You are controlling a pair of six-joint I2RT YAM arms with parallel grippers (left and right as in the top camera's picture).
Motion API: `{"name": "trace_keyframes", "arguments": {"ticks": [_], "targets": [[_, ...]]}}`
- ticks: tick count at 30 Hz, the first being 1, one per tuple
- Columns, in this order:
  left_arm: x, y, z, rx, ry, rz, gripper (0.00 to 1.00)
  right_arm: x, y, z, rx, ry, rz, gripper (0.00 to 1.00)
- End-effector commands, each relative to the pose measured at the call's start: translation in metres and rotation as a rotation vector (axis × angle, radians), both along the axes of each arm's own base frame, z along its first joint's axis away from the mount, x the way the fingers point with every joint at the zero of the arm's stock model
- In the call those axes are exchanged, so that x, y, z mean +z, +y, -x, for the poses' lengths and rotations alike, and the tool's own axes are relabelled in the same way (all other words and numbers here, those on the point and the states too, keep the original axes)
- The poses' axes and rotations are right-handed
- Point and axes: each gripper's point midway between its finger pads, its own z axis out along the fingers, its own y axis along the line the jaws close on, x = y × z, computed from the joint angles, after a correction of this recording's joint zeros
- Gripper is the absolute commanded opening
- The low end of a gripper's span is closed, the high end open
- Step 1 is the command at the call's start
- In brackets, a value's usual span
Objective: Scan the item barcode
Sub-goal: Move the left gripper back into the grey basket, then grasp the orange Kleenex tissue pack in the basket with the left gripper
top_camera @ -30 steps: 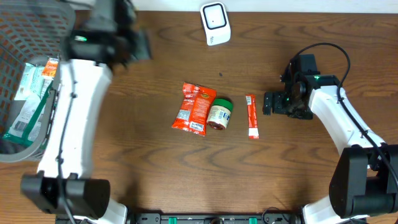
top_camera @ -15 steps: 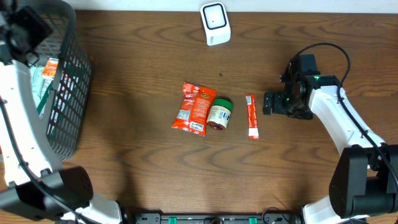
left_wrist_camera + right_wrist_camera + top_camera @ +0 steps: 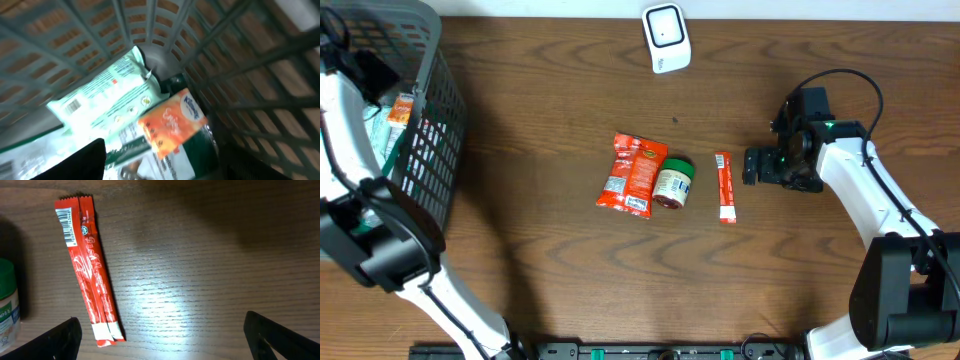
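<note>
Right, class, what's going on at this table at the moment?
Two robot arms are on a barcode-scanning job. The left gripper hangs open in the grey basket, above an orange tissue pack and a green-white packet. The right gripper is open and empty beside the red stick packet. A red snack bag, a green-lidded jar and the white scanner sit untouched.

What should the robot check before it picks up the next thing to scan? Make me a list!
1. The right gripper is open and empty: ok.
2. The stick packet lies flat, apart from the jar: ok.
3. The barcode on the packet faces up: ok.
4. Nothing is lying on the scanner: ok.
5. The left gripper is out of the way, at the basket: ok.
6. The right gripper is lined up over the packet: not ok, the packet sits off to one side.
</note>
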Motion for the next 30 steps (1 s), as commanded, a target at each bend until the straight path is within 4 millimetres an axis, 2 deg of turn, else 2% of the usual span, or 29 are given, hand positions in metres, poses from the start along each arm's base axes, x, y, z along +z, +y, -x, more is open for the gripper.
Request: {"name": "trace_keyframes", "arguments": {"ticks": [1, 3, 5, 9, 15, 20, 23, 28, 30], "targets": [[-0.024, 0.005, -0.007, -0.027, 0.036, -0.007, 0.73, 0.001, -0.001, 0.001, 0.007, -0.004, 0.008, 0.99], [-0.038, 0.007, -0.012, -0.060, 0.055, -0.019, 0.73, 0.001, -0.001, 0.001, 0.007, -0.004, 0.007, 0.99], [-0.050, 0.009, -0.016, -0.100, 0.073, -0.036, 0.80, 0.001, -0.001, 0.001, 0.007, -0.004, 0.007, 0.99], [-0.069, 0.010, -0.019, -0.177, 0.119, -0.058, 0.88, 0.001, -0.001, 0.001, 0.007, -0.004, 0.007, 0.99], [-0.097, -0.013, -0.028, -0.410, 0.134, -0.008, 0.89, 0.001, -0.001, 0.001, 0.007, -0.004, 0.007, 0.99], [-0.105, -0.017, -0.025, -0.433, 0.149, 0.014, 0.89, 0.001, -0.001, 0.001, 0.007, -0.004, 0.007, 0.99], [-0.108, -0.021, -0.019, -0.434, 0.173, 0.034, 0.83, 0.001, -0.001, 0.001, 0.007, -0.004, 0.007, 0.99], [-0.112, -0.026, -0.010, -0.434, 0.208, 0.066, 0.58, 0.001, -0.001, 0.001, 0.007, -0.004, 0.007, 0.99], [-0.113, -0.027, -0.008, -0.425, 0.213, 0.076, 0.56, 0.001, -0.001, 0.001, 0.007, -0.004, 0.007, 0.99]]}}
